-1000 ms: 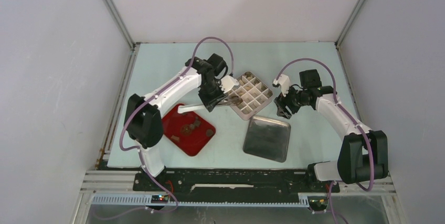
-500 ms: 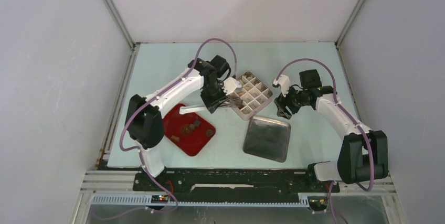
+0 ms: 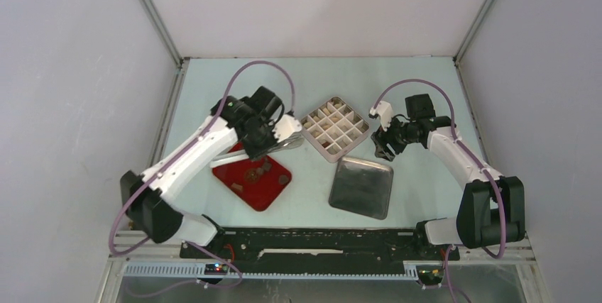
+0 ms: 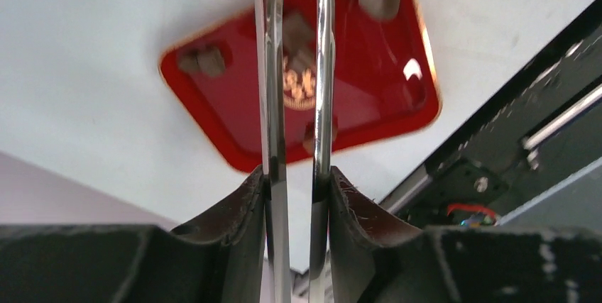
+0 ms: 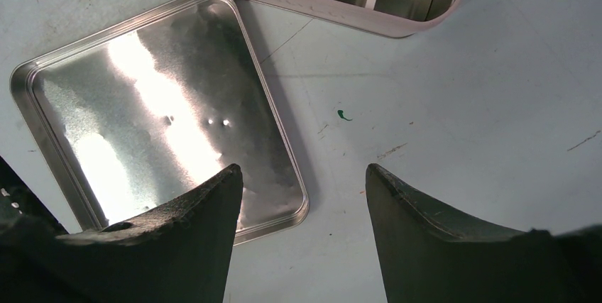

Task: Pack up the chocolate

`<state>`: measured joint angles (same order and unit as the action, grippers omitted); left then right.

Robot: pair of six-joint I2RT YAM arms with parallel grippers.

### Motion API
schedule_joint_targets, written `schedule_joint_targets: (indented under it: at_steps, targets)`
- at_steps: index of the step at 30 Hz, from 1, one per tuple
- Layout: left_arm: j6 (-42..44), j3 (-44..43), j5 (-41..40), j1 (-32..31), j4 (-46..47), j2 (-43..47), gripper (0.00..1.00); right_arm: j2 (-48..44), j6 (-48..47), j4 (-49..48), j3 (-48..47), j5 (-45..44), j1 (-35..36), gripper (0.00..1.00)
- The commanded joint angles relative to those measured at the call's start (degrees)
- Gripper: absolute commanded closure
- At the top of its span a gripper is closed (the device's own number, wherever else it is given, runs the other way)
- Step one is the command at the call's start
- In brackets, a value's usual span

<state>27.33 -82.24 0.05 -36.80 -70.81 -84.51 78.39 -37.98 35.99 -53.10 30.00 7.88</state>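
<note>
1. The left hand (image 3: 273,134) is closed partway on a pair of metal tongs (image 4: 323,69). Their two blades stand a narrow gap apart, and the tips run off the top of the wrist view, so whether they carry a piece cannot be told.
2. Loose chocolate (image 3: 259,170) lies on the red tray (image 3: 273,196) at the near left of the counter (image 3: 213,90), just below and to the near side of that hand.
3. From the wrist, the blades run lengthwise across the tray's middle. Brown lumps sit to either side and one shows between them, likely the next pick.
4. The divided box (image 3: 349,145) waits to the right of the hand, just beyond the tray.
5. The right hand (image 3: 385,143) hangs wide open and empty over the counter between the box and the metal lid (image 3: 362,188), well apart from the tray. The left arm is plainly the nearer one.
</note>
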Motion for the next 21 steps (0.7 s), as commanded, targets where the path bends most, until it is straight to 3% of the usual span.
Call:
schedule_joint_targets:
  at_steps: [1, 8, 21]
  targets:
    - [3.4, 9.3, -7.8, 2.3, -4.2, 7.4, 0.64, 0.5, -0.8, 0.3, -1.4, 0.7, 0.4, 0.33]
    - [4.3, 18.8, -10.1, 9.2, -4.1, 13.7, 0.58, 1.5, -1.3, 0.3, -1.4, -0.6, 2.3, 0.33]
    - [4.4, 24.4, -10.5, 11.2, -0.5, 12.0, 0.54, 1.8, -1.0, 0.3, -1.4, -1.3, 3.0, 0.33]
